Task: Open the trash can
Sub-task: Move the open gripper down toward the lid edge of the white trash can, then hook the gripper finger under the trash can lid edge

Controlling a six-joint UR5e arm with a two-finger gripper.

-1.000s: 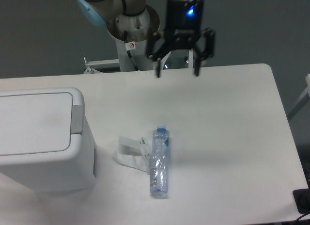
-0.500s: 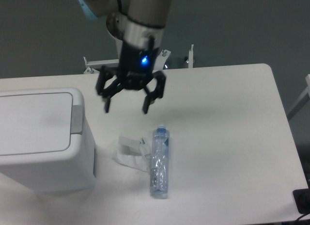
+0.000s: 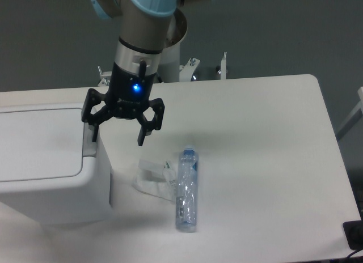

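Note:
The trash can (image 3: 45,161) is a large white bin at the left edge of the table, with its flat lid down and a grey push-bar strip (image 3: 89,149) on its right side. My gripper (image 3: 116,139) is open and empty, its fingers spread wide. It hangs just above the bin's right edge, with the left finger (image 3: 92,132) over the grey strip and the right finger (image 3: 142,135) over the table beside the bin. I cannot tell whether the left finger touches the strip.
A clear plastic bottle (image 3: 186,189) lies on the white table (image 3: 261,138) right of the bin, next to a crumpled white wrapper (image 3: 152,178). The arm's base (image 3: 170,53) stands behind the table's far edge.
The gripper has swept left and down from the table's far edge to the bin's right edge, staying open. The bin lid, bottle and wrapper have not moved.

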